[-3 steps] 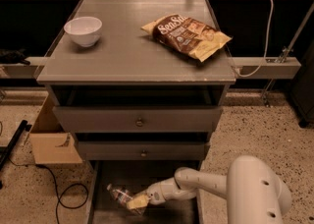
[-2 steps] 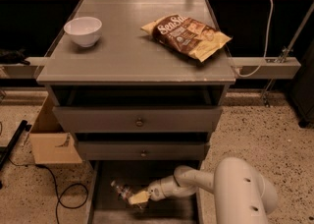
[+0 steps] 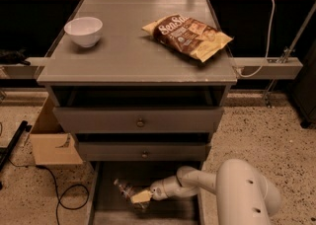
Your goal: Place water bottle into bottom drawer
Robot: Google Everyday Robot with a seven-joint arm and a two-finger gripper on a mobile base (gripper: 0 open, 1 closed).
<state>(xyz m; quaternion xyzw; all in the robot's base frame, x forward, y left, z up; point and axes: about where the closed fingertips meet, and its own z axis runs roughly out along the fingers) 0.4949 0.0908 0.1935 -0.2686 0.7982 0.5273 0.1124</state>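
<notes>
One step is left, by the look of it: letting go cleanly. The gripper (image 3: 141,197) is down inside the open bottom drawer (image 3: 173,213), left of centre, with its yellowish pads pressed onto one end of the water bottle (image 3: 124,188). The bottle slants up and to the left from that pinch, over the drawer's dark floor. I cannot tell whether its underside touches the floor or hangs just above it. To do this well, the bottle should be brought low and nearly level before the pads part. A ribbed round bottle dropped from a tilt will likely roll or bounce toward the drawer's left wall. Release should be slow and only wide enough to free it. The withdrawal matters just as much. The white arm (image 3: 197,182) reaches in from the right, beneath the front of the middle drawer (image 3: 143,151), so a straight lift risks striking that front. Backing out along the line of the arm, toward the right and front, looks safer. It would also keep the pads from dragging the bottle along. The white bowl (image 3: 84,30) and the snack bag (image 3: 187,34) sit well apart on the cabinet top (image 3: 128,61), out of the way of all this.
</notes>
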